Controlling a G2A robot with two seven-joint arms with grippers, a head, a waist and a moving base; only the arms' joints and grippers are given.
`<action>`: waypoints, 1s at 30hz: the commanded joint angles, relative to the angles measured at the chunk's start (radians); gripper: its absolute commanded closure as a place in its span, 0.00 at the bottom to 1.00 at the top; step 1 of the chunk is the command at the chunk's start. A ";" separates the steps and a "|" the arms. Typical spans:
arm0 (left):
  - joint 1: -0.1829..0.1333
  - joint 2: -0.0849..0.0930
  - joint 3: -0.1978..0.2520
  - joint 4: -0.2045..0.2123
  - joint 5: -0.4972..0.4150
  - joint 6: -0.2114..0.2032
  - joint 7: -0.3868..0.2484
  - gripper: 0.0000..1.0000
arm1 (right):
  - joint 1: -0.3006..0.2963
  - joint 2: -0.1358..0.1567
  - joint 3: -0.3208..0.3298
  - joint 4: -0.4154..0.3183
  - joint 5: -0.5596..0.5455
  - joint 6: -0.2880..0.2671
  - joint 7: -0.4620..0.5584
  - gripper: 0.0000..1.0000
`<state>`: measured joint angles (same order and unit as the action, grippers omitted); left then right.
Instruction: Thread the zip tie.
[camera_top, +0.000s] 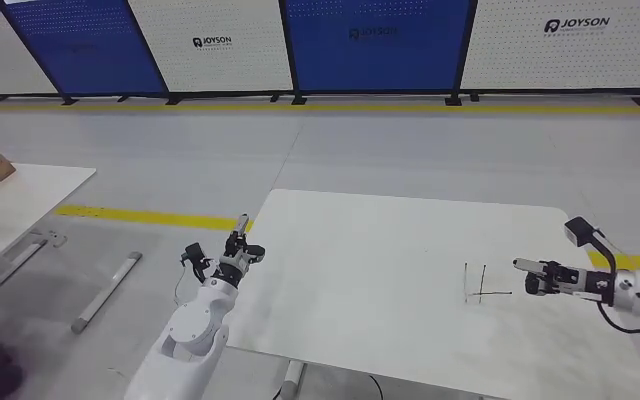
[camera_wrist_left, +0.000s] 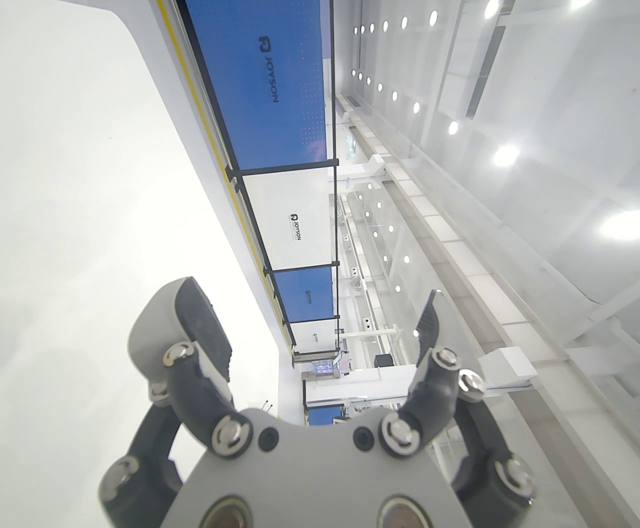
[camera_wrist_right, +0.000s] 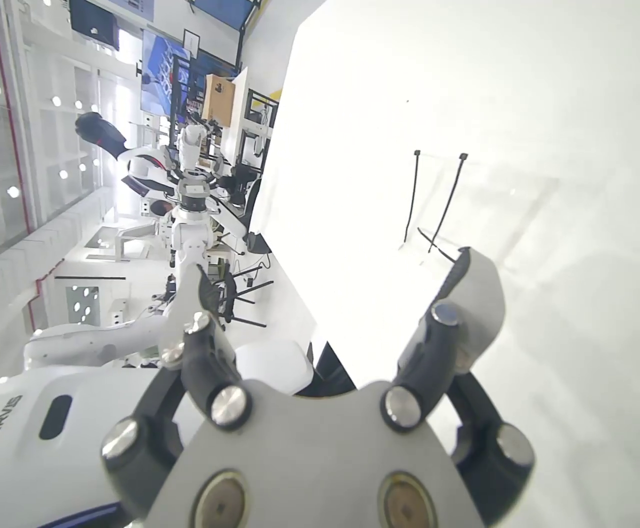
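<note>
Three black zip ties lie near the right side of the white table (camera_top: 380, 260). Two lie side by side (camera_top: 466, 279) (camera_top: 484, 278), and the third (camera_top: 494, 294) crosses their near ends. In the right wrist view the pair (camera_wrist_right: 413, 195) (camera_wrist_right: 449, 200) runs away from the camera, with the crossing tie (camera_wrist_right: 436, 245) by one fingertip. My right gripper (camera_top: 526, 275) (camera_wrist_right: 332, 270) is open, just right of the ties and holding nothing. My left gripper (camera_top: 240, 232) (camera_wrist_left: 310, 300) is open and empty at the table's left edge, far from the ties, pointing away from the table top.
The table's (camera_wrist_left: 75, 200) (camera_wrist_right: 375, 100) surface is otherwise bare between the arms. Blue and white partition panels (camera_top: 375, 40) stand beyond a yellow floor line (camera_top: 150, 216). Another table's (camera_top: 35, 195) corner shows at far left.
</note>
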<state>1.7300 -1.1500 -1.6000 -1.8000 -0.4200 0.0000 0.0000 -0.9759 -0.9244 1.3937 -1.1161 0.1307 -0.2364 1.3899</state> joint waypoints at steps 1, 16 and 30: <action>0.000 0.000 0.000 0.000 0.000 0.000 0.000 0.00 | -0.001 0.000 0.002 -0.002 -0.001 0.000 0.000 0.00; 0.000 0.000 0.000 0.000 0.000 0.000 0.000 0.00 | 0.018 0.036 -0.132 0.025 0.085 -0.104 0.000 0.00; 0.000 0.000 0.000 0.000 0.000 0.000 0.000 0.00 | 0.215 0.062 -0.417 0.301 0.151 -0.103 0.000 0.00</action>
<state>1.7300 -1.1500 -1.6000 -1.8000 -0.4200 0.0000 0.0000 -0.7844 -0.8578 0.9989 -0.8422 0.2912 -0.3399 1.3900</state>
